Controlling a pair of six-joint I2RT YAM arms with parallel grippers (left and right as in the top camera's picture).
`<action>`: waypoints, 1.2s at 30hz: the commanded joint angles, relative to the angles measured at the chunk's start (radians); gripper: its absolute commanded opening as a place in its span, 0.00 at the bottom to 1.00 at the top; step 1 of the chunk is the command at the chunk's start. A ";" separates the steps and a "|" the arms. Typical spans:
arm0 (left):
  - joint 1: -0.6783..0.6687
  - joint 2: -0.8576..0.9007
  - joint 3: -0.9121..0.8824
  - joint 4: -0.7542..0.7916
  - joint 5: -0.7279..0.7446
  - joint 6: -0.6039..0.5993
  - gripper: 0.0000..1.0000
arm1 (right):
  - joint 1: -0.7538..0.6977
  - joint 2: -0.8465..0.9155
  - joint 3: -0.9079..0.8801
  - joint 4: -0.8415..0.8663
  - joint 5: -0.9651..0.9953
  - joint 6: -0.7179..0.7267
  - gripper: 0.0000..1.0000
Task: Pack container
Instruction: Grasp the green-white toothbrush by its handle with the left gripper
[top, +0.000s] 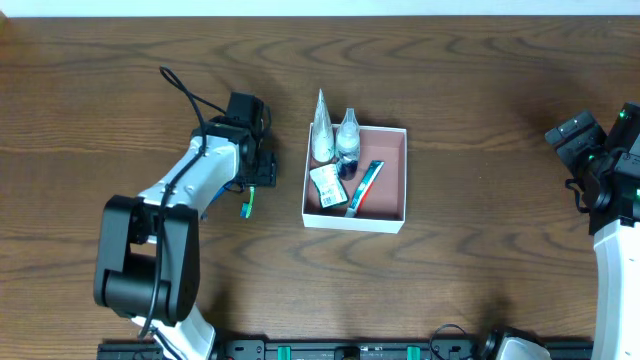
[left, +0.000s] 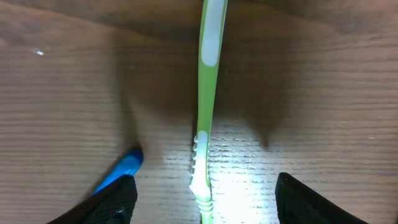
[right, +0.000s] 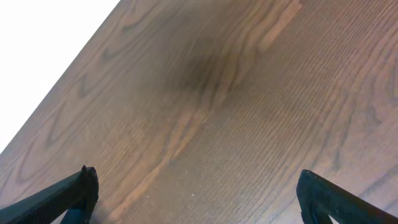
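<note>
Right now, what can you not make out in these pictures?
- Left wrist view: green toothbrush, cut off by top and bottom edges.
- Left wrist view: blue object, partly behind a finger of the left gripper; kind unclear.
- Overhead: print on the white packet in the container, too small.

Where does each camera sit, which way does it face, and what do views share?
Overhead: above the table, straight down on the box of toiletries; left gripper and right gripper show.
Left wrist: on the left arm, facing down at a green toothbrush between its open fingers.
Right wrist: on the right arm, slanting across bare wood to the table edge; fingertips in lower corners.
Shared: toothbrush in overhead and left wrist.
</note>
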 joint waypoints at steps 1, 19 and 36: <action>0.005 0.034 -0.010 0.001 0.010 0.009 0.72 | -0.005 0.000 0.006 -0.001 0.004 0.006 0.99; 0.002 0.054 -0.011 0.025 0.010 0.008 0.49 | -0.005 0.000 0.006 -0.001 0.004 0.006 0.99; -0.011 0.159 -0.010 0.050 0.035 0.005 0.06 | -0.005 0.000 0.006 -0.001 0.004 0.006 0.99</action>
